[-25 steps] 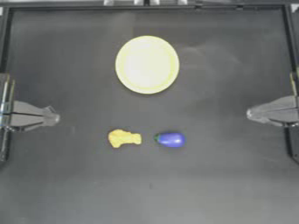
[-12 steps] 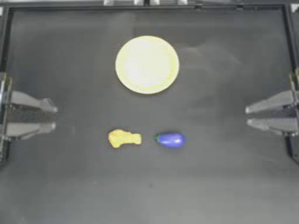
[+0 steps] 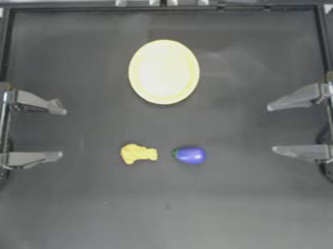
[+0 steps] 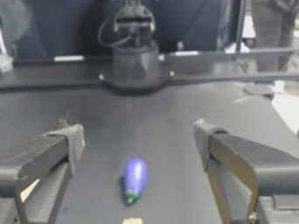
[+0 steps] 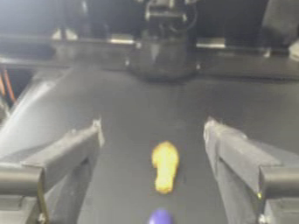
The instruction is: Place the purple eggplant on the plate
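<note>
The purple eggplant (image 3: pixel 191 155) lies on the dark table just below centre, its green stem end toward the left; it also shows as the eggplant (image 4: pixel 134 178) and the eggplant (image 5: pixel 160 217). The pale yellow plate (image 3: pixel 163 72) lies beyond it toward the back, with nothing on it. My left gripper (image 3: pixel 60 132) waits open at the table's left edge, well away from the eggplant. Opposite it, my right gripper (image 3: pixel 273 129) is open too, at the right edge. Both hold nothing.
A yellow lumpy toy (image 3: pixel 138 153) lies just left of the eggplant, also seen as the yellow toy (image 5: pixel 165 166). A raised black rim (image 3: pixel 162 8) borders the back of the table.
Both grippers have spread their jaws from shut to wide open while staying at the table's sides. The eggplant, yellow toy and plate have not moved.
</note>
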You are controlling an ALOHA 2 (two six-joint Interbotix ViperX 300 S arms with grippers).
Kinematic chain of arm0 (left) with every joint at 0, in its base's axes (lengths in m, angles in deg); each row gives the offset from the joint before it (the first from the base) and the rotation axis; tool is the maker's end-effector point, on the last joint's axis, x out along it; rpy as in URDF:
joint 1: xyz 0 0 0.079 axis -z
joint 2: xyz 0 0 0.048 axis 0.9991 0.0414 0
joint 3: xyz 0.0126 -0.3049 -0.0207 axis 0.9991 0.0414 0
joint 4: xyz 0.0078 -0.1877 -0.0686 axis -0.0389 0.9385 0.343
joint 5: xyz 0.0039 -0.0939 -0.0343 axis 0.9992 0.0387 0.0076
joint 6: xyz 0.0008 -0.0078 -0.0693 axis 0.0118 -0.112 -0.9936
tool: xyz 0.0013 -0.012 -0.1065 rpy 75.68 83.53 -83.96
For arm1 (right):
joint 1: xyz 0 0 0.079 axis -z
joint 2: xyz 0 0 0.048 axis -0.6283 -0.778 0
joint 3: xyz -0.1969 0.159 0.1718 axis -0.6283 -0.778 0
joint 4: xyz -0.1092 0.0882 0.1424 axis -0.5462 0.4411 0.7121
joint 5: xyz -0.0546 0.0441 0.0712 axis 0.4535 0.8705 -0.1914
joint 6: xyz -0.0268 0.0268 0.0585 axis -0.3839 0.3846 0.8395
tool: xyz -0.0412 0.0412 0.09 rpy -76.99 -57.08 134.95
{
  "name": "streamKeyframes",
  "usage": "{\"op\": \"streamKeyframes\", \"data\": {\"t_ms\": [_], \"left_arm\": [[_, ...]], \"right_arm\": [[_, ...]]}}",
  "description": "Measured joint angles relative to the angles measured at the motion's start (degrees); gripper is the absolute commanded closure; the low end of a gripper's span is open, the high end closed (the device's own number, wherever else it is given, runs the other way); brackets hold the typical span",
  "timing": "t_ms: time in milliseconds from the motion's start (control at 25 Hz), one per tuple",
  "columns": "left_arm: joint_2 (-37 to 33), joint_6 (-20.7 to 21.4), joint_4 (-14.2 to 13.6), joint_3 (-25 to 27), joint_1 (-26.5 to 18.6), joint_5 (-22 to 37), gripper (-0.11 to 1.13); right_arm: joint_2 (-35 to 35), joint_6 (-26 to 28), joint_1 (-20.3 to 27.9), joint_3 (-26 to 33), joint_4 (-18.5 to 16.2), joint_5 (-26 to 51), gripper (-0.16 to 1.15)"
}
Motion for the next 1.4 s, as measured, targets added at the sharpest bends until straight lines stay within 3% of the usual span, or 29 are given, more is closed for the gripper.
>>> {"op": "streamKeyframes", "data": {"t_ms": [360,560,760,1400], "left_arm": [[0.0,0.0,1.0,0.0,-1.7,2.2,-0.01],[0.0,0.0,1.3,0.0,-2.5,2.8,-0.01],[0.0,0.0,1.5,0.0,-2.6,3.0,-0.01],[1.7,0.0,1.5,-0.7,-3.1,4.3,-0.01]], "right_arm": [[-14.1,0.3,1.7,15.2,2.2,23.0,-0.01],[-22.9,0.4,1.8,20.9,2.6,29.8,-0.01],[-29.4,0.4,1.9,24.8,2.5,32.3,-0.01],[-44.4,0.4,1.3,28.7,2.6,33.1,-0.01]]}}
